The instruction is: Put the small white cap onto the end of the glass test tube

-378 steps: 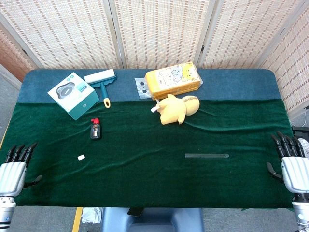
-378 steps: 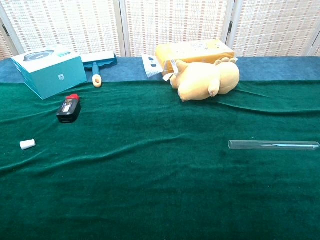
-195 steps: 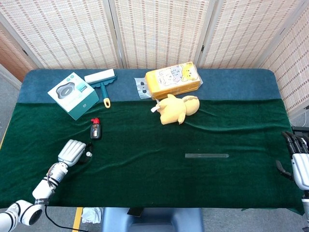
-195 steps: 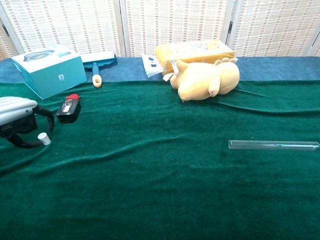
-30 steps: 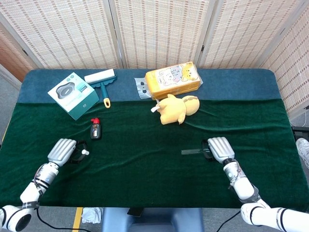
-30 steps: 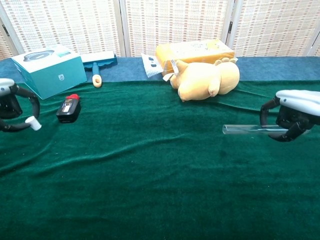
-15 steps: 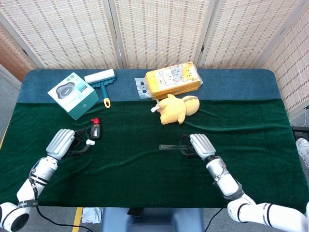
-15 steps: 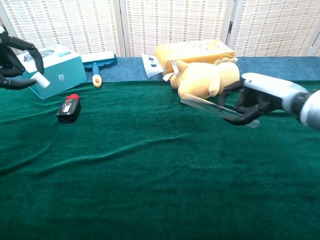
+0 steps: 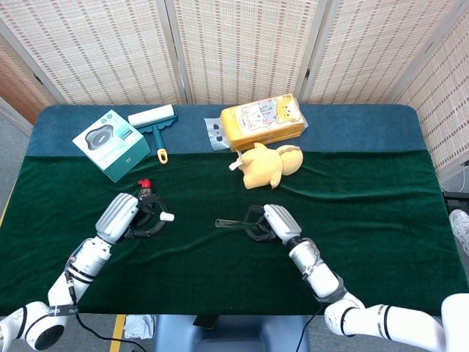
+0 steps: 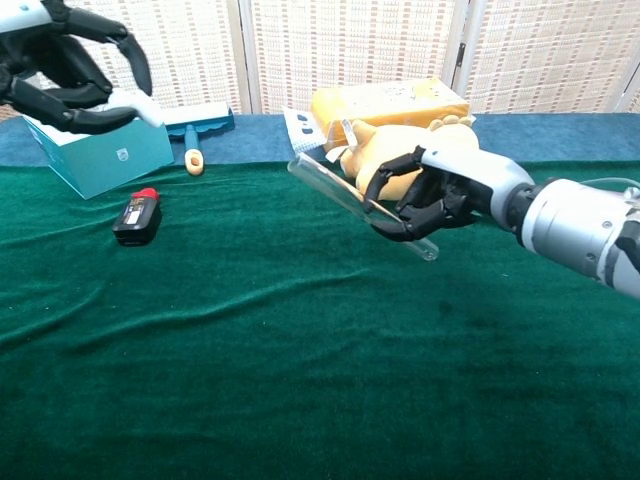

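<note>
Pre-mating step: your left hand (image 10: pixel 62 80) pinches the small white plastic cap (image 10: pixel 139 106) aloft, your right hand (image 10: pixel 425 197) clamps the clear glass test tube (image 10: pixel 345 203) mid-air; next, align cap with the tube's open end.

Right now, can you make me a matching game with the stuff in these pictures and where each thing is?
Things:
1. small white cap
2. glass test tube
3. yellow plush toy
4. teal box

Places:
A. lying on the green cloth, near the back
B. held up in the right robot hand
C. on the blue strip at the back left
D. pinched in the left robot hand

Pairs: 1-D, 2-B, 3-A, 4-C
</note>
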You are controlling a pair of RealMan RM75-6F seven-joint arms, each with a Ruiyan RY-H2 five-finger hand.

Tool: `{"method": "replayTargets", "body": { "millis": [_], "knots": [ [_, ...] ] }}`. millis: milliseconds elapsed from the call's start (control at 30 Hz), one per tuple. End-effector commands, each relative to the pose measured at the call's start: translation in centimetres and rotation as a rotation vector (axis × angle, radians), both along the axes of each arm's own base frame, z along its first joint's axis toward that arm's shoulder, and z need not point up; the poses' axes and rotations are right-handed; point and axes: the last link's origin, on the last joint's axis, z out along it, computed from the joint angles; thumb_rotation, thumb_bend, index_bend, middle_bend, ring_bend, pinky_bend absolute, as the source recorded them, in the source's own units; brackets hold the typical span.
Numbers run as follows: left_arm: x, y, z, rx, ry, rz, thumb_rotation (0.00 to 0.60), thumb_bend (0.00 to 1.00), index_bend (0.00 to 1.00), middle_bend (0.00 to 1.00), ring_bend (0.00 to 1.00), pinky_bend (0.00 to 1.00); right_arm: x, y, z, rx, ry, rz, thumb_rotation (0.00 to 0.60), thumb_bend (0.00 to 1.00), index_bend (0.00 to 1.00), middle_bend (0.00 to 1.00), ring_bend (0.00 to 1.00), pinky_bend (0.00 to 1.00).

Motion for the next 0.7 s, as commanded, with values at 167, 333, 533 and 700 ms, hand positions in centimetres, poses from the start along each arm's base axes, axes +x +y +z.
{"method": "replayTargets", "body": {
  "millis": [167, 333, 533, 700],
  "knots": [
    [2.4, -0.2, -1.4, 0.000, -0.024, -0.056, 0.600, 0.48, 0.60, 1.00, 0.91, 0.85, 1.6, 0.0, -0.4, 0.023, -0.062, 0.009, 0.600, 0.64, 0.81, 1.00, 1.00, 1.00],
    [3.2, -0.3, -2.2, 0.009, -0.021, -0.078, 0.600, 0.48, 0.61, 1.00, 0.92, 0.85, 2.3, 0.1, -0.5, 0.021, -0.094, 0.012, 0.600, 0.64, 0.81, 1.00, 1.00, 1.00],
    [3.8, -0.5, -2.6, 0.017, -0.046, -0.078, 0.600, 0.48, 0.61, 1.00, 0.92, 0.85, 2.7, 0.1, -0.7, 0.018, -0.121, 0.007, 0.600, 0.64, 0.81, 1.00, 1.00, 1.00],
    [4.2, -0.7, -2.9, 0.065, -0.044, -0.093, 0.600, 0.48, 0.62, 1.00, 0.92, 0.85, 3.0, 0.1, -0.8, 0.017, -0.145, 0.002, 0.600, 0.64, 0.81, 1.00, 1.00, 1.00]
  ]
}}
